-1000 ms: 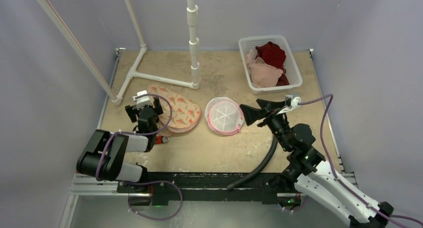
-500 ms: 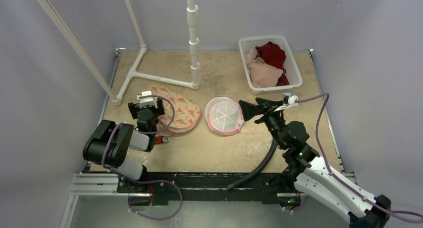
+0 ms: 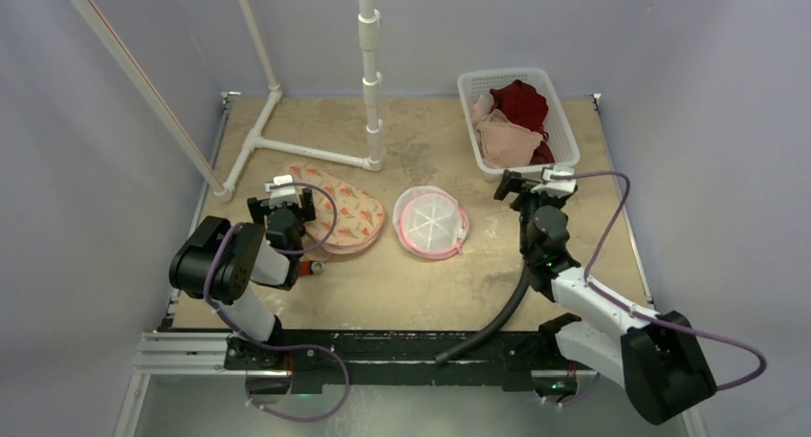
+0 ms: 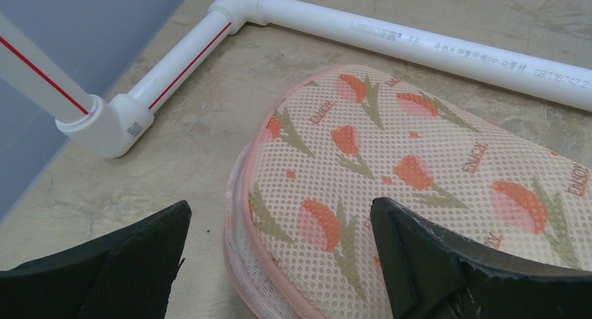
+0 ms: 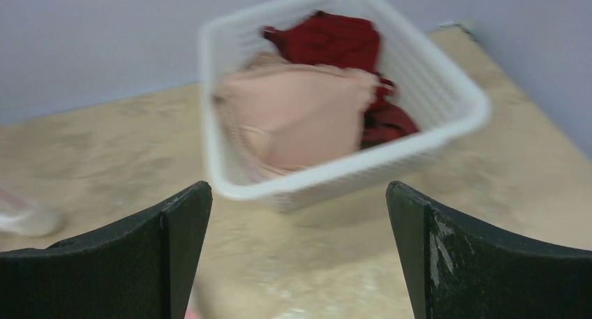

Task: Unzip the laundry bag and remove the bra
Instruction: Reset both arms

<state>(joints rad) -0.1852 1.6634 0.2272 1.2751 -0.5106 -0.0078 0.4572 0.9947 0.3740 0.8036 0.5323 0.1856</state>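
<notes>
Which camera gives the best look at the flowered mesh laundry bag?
The left wrist view: the laundry bag fills the frame, mesh and flower print sharp, beside the white pipe. The top view shows it small, partly behind the left gripper. The right wrist view misses it, facing the basket.

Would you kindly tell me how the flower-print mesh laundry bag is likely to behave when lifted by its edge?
The laundry bag is thin mesh fabric, so it will probably feel light and give under a pinch. It shows a domed shape, so it may hold form rather than drape.
</notes>
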